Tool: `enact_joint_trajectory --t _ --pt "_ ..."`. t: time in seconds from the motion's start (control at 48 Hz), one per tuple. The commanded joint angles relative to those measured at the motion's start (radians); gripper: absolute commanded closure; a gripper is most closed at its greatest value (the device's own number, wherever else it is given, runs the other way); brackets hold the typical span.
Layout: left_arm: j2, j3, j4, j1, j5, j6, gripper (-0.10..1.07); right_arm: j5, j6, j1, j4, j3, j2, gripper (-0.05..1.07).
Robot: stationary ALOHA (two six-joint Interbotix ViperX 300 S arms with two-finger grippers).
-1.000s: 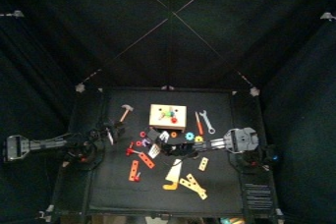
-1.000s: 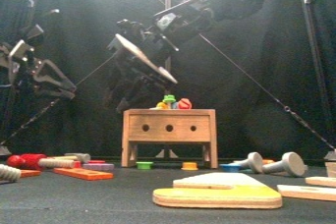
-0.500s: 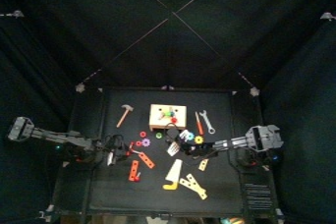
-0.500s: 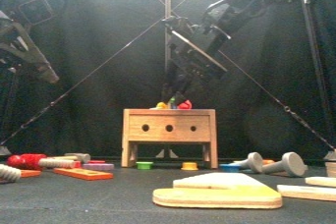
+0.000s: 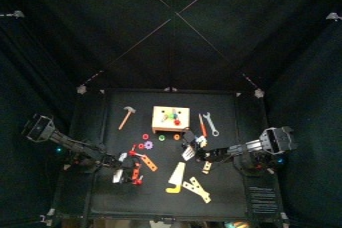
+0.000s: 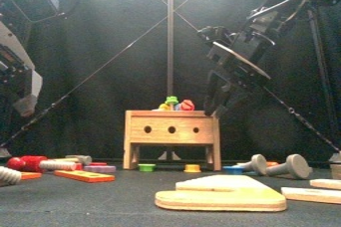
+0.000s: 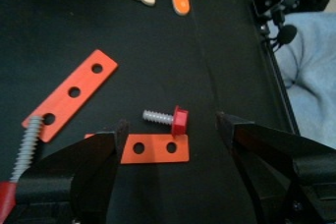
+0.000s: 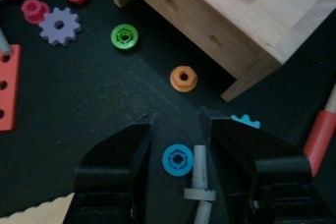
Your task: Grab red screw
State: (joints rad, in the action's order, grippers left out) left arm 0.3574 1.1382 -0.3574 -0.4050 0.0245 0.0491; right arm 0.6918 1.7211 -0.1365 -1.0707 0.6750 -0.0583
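Right arm drawn back outward, left pincer open — empty — over red screw, black table, curtains around.

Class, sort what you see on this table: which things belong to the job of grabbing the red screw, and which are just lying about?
Belong to the job:
red screw
left gripper, jaws open either side of it

Just lying about:
wooden box
orange strips
blue washer
orange washer
green washer
purple gear
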Motion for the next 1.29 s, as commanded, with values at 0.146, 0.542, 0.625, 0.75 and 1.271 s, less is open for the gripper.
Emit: enact_joint_trajectory --t 0.146,0.542,0.625,0.75,1.271 --pt "-0.129 -0.057 -0.034 -0.026 0.003 0.000 -0.06 0.009 0.002 -0.006 0.000 -0.005 -0.035 0.25" --pt "-0.272 -0.127 -0.048 -0.046 0.003 0.000 -0.05 0.038 0.003 -0.014 0.011 0.011 -0.044 0.25" --pt "-0.279 -0.130 -0.048 -0.046 0.005 0.000 -0.04 0.038 0.003 -0.014 0.014 0.015 -0.043 0.25" --pt "-0.287 -0.130 -0.048 -0.048 0.009 0.000 0.01 0.038 0.003 -0.015 0.018 0.017 -0.038 0.25" --pt "-0.233 -0.140 0.058 -0.029 0.020 0.023 0.08 0.038 0.002 -0.029 0.037 0.026 -0.031 0.25"
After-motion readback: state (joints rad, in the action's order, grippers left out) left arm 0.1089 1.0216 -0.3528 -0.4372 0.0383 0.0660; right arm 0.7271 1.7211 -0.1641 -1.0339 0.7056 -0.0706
